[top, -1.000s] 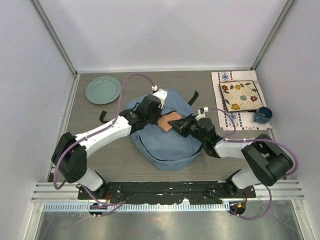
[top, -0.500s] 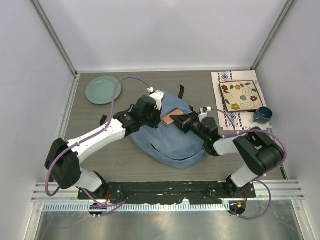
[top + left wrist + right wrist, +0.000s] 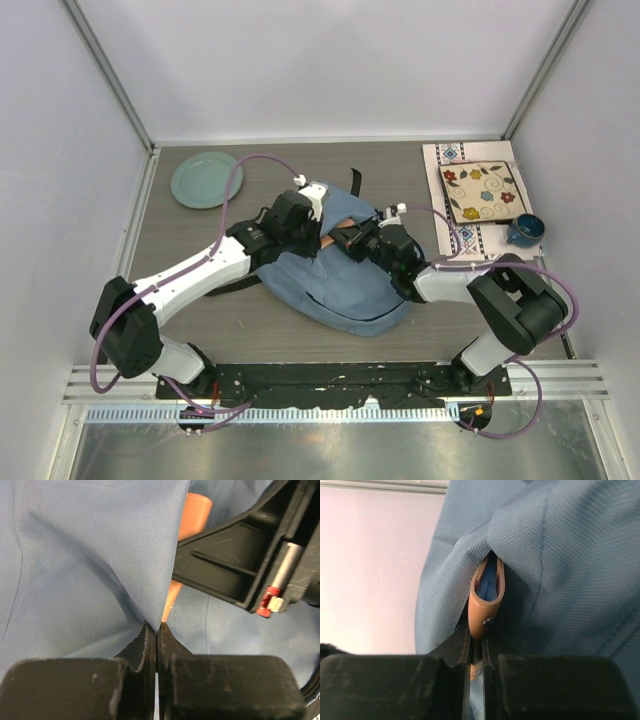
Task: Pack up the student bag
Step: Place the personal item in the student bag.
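The student bag (image 3: 340, 285), soft light-blue fabric, lies mid-table under both arms. My left gripper (image 3: 320, 238) (image 3: 157, 627) is shut, pinching a fold of the bag's fabric (image 3: 90, 570) at its opening. My right gripper (image 3: 352, 240) (image 3: 477, 640) is shut on a flat brown leather case (image 3: 485, 605), held edge-on. The case's far end is pushed under the bag's fabric (image 3: 560, 555). From above only a sliver of the case (image 3: 340, 226) shows. In the left wrist view the case (image 3: 194, 515) shows orange beside the right gripper's black body (image 3: 235, 565).
A pale green plate (image 3: 205, 179) sits at the back left. At the back right, a patterned placemat (image 3: 450, 160) carries a square floral plate (image 3: 484, 192), with a blue mug (image 3: 524, 230) beside it. A black bag strap (image 3: 357, 182) sticks out toward the back.
The bag has flattened. The right gripper has pushed the brown case leftward into the opening, so most of it is now covered. The left gripper keeps its pinch.
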